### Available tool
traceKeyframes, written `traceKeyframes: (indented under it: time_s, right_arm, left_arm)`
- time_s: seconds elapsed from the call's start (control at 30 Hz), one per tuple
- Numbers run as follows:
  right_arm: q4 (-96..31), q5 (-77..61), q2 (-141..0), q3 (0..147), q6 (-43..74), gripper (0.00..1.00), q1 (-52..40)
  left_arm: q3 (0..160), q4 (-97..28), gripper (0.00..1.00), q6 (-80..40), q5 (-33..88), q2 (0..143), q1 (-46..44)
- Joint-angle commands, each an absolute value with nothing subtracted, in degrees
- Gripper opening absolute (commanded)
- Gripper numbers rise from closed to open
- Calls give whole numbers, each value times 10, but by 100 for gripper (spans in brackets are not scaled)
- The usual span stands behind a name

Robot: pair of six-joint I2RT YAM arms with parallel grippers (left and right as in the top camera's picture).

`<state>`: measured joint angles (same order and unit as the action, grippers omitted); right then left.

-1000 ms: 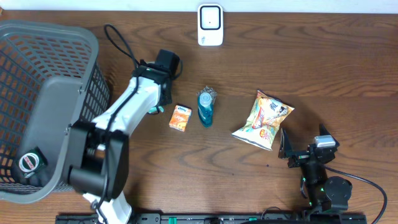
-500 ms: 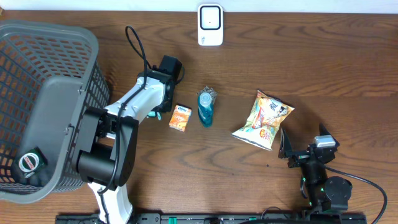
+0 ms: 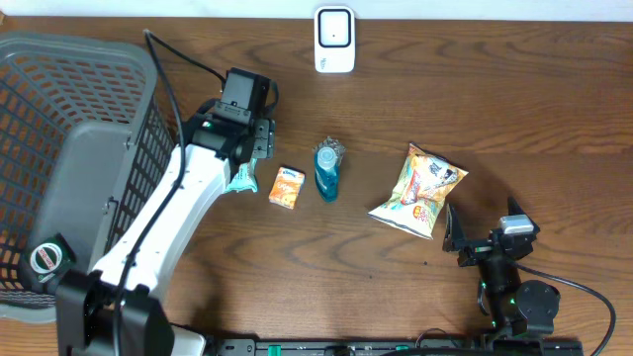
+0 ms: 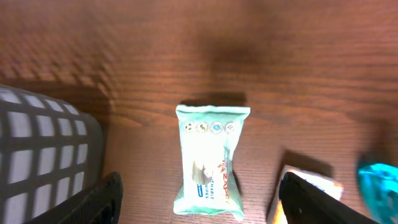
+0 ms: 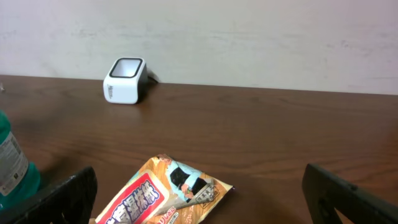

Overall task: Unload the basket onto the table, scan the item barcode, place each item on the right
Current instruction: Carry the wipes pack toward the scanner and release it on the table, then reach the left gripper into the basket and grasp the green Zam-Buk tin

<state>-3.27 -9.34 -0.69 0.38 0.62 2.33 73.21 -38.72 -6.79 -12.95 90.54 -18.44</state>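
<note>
A pale green wipes packet (image 4: 211,163) lies flat on the wooden table, also seen as a teal packet (image 3: 241,181) from overhead. My left gripper (image 4: 202,208) hovers over it with its jaws wide open, one finger on each side and neither touching it. From overhead the left gripper (image 3: 253,156) stands just beyond the packet. The white barcode scanner (image 3: 335,40) sits at the far edge, about a third of the table from the packet. My right gripper (image 3: 458,237) rests open at the front right, facing the scanner (image 5: 126,81).
A small orange box (image 3: 288,187) and a blue bottle (image 3: 326,170) lie just right of the packet. A snack bag (image 3: 419,191) lies in front of the right gripper. A grey mesh basket (image 3: 69,168) fills the left side, with a round item (image 3: 45,259) inside.
The left gripper has opened and let go of the green packet, which now lies on the table. The left arm has lifted its gripper almost straight up. The right arm is unchanged.
</note>
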Motion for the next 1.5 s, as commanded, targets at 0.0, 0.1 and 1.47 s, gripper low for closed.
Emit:
traceKeyframes:
  time_s: [0.0, 0.1, 1.47]
  right_arm:
    - [-35, -94, -4, 3, 6, 99, 19]
    - [-35, -94, -4, 3, 6, 99, 19]
    - [-35, -94, -4, 3, 6, 99, 19]
  left_arm:
    - [739, -387, 79, -67, -125, 861, -182]
    - [761, -380, 98, -67, -127, 791, -170]
    - [501, -287, 98, -45, -161, 815, 449]
